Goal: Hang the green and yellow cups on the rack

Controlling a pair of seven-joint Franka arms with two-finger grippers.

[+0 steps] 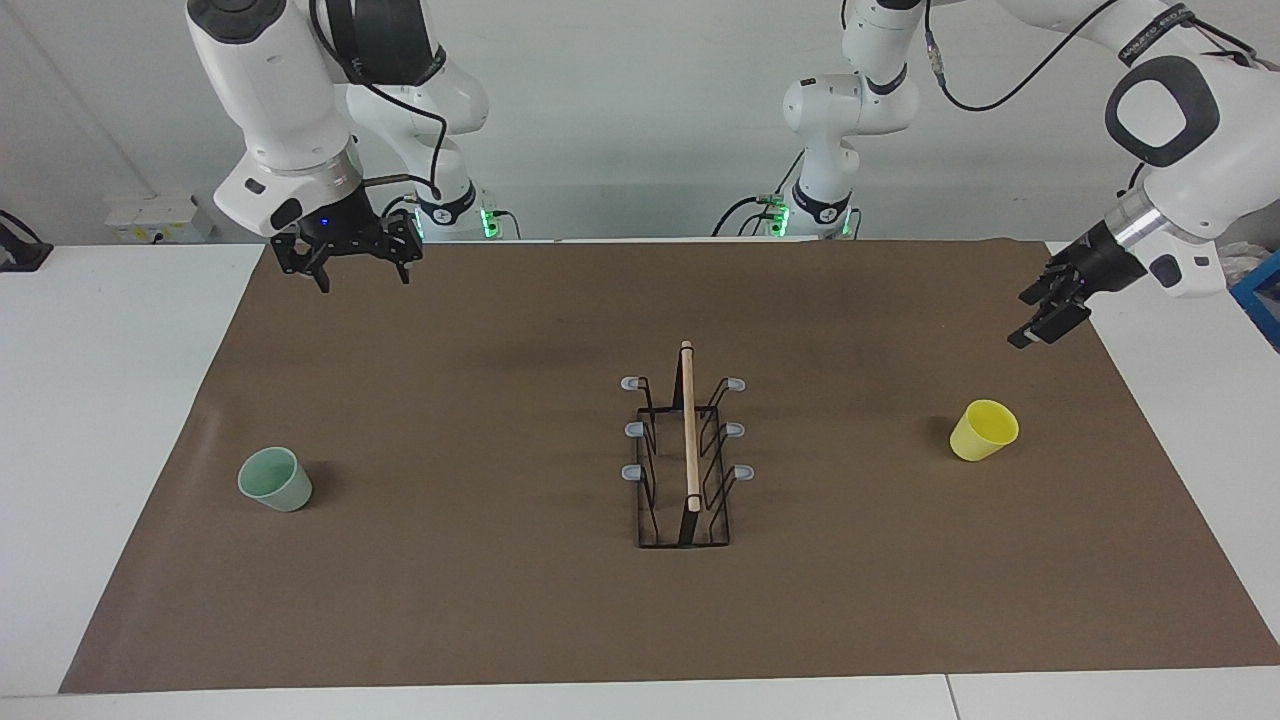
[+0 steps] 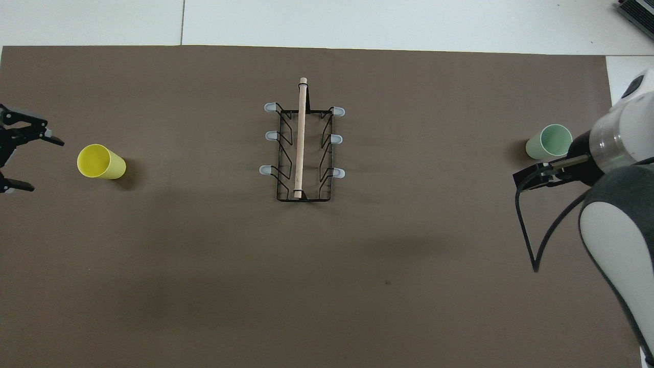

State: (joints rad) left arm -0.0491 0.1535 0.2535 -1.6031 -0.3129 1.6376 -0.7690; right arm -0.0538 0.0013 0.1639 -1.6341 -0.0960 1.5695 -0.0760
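Note:
The yellow cup (image 1: 984,430) (image 2: 100,162) stands upright on the brown mat toward the left arm's end. The pale green cup (image 1: 275,480) (image 2: 549,142) stands upright toward the right arm's end. The black wire rack (image 1: 689,430) (image 2: 301,138) stands mid-mat between them, with no cup on its prongs. My left gripper (image 1: 1040,330) (image 2: 47,166) is open and empty, raised over the mat's edge beside the yellow cup. My right gripper (image 1: 365,282) is open and empty, raised over the mat near the pale green cup. In the overhead view its arm mostly hides it.
The brown mat (image 1: 500,600) covers most of the white table (image 1: 100,400). A blue box (image 1: 1262,300) sits at the table's edge at the left arm's end. A wall socket box (image 1: 155,218) is at the right arm's end.

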